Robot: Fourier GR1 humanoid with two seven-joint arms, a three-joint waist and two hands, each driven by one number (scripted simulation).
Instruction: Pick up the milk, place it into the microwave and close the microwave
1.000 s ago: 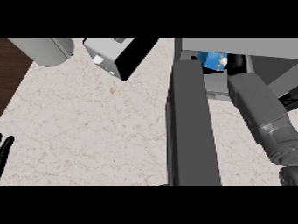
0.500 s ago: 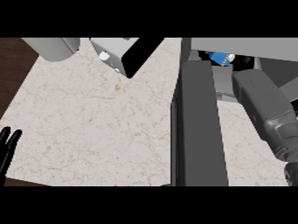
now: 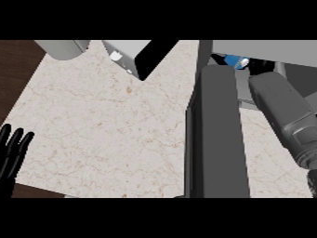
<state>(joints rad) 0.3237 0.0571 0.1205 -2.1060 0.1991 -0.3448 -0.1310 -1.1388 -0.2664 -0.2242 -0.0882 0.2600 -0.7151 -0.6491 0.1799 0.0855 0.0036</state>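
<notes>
Showing at eight o'clock against the lower left edge: left hand, resting open, fingers straight and pointing toward twelve, sitting a little higher in the view than half a second ago and overlapping the corner of the marble counter. Running down the nine o'clock side, beyond the counter's edge: dark wooden floor. Standing at eleven o'clock, cut by the upper edge: grey cylinder. Just to its right, toward twelve: white box-shaped appliance with a black face, keeping nearly the same place as before. Hanging open through the middle-right, seen edge-on from twelve down to six: dark grey microwave door, looking slightly broader than in the earlier frame. Sitting at one o'clock, just right of the door's top end and under the pale grey front edge of the microwave, seemingly within its opening: milk carton, showing only as a small blue patch with a white spot, the rest hidden, barely shifting from half a second ago. Curling round it, black fingers showing on both sides: right hand, mostly hidden. Stretching from five o'clock up toward one, right of the door: grey right forearm, lying much as before.
</notes>
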